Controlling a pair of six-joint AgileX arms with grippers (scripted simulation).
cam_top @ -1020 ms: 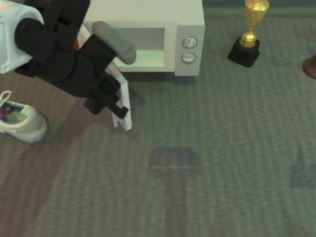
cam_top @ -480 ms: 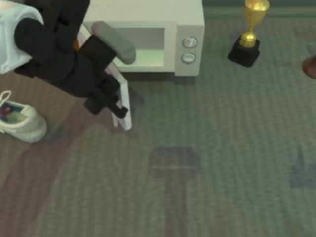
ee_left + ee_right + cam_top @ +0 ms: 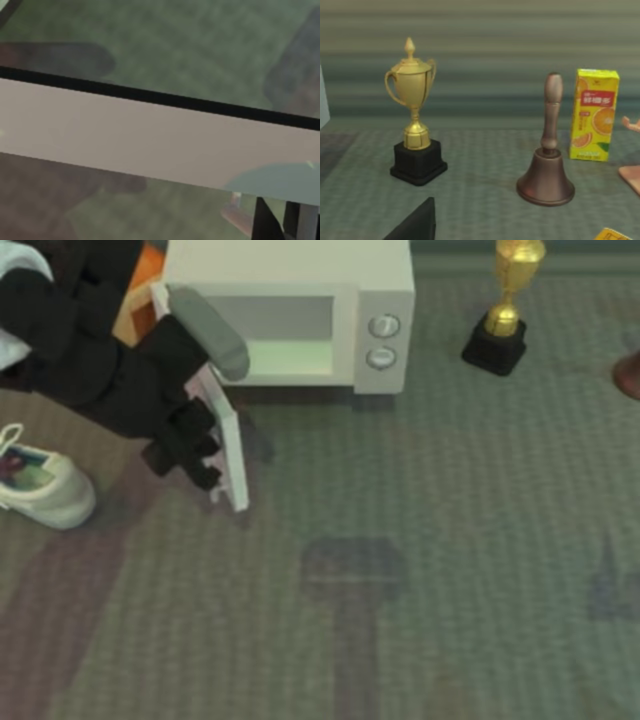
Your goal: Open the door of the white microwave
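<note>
Honestly the door [image 3: 232, 455] on the white microwave [image 3: 290, 300] already hangs wide open, left gripper [image 3: 205, 455] clamped on its edge, so basically done.

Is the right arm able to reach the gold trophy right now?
Probably yes: the gold trophy stands in plain sight of the right arm's wrist camera, with bare table before it. The bell stands off to one side.

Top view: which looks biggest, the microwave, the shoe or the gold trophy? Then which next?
1. The white microwave, easily the biggest.
2. The white shoe.
3. The gold trophy, though it stands upright, so looking down may shrink it.
</note>
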